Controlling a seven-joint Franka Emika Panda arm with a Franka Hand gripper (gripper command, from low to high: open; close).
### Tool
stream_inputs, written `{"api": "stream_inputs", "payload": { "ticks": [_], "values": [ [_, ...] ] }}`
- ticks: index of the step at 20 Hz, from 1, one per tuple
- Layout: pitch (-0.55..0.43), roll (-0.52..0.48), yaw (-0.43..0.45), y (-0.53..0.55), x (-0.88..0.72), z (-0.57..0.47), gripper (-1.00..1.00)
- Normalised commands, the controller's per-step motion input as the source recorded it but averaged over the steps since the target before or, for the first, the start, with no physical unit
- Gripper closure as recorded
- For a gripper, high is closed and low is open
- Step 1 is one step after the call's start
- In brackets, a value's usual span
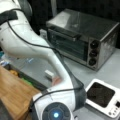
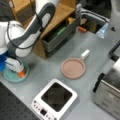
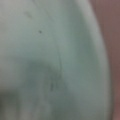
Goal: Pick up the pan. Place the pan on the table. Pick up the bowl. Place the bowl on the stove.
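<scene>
The dusty-pink pan (image 2: 73, 68) lies flat on the grey table (image 2: 50, 67), its white stub handle (image 2: 85, 54) pointing toward a front view's top right. In a front view only that handle (image 1: 49, 74) and a sliver of pink show behind the arm. The white stove (image 2: 55, 100) has a bare black plate, also bare in a front view (image 1: 103, 96). The light-teal bowl (image 2: 11, 76) rests on the table at a front view's far left. My gripper (image 2: 20, 71) is lowered onto the bowl's near rim. The bowl's pale inside (image 3: 50, 60) fills the wrist view.
A silver-black toaster oven (image 1: 82, 37) stands behind the stove, at the right edge in a front view (image 2: 110, 95). A wooden block with a grey bin (image 2: 58, 30) of small items sits behind the pan. The arm's white links (image 2: 27, 32) hang over the table's left.
</scene>
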Motion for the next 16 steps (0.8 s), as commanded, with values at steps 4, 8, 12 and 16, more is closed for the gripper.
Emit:
{"api": "stream_inputs", "payload": {
  "ticks": [4, 8, 12, 16],
  "values": [
    [-0.271, 0.193, -0.074, 0.05, -0.16, -0.12, 1.0],
    [-0.256, 0.197, -0.072, 0.03, -0.18, -0.07, 1.0],
    [-0.244, 0.208, -0.064, 0.01, -0.18, -0.04, 1.0],
    [-0.206, 0.257, -0.06, 0.0, -0.19, -0.03, 1.0]
  ]
}}
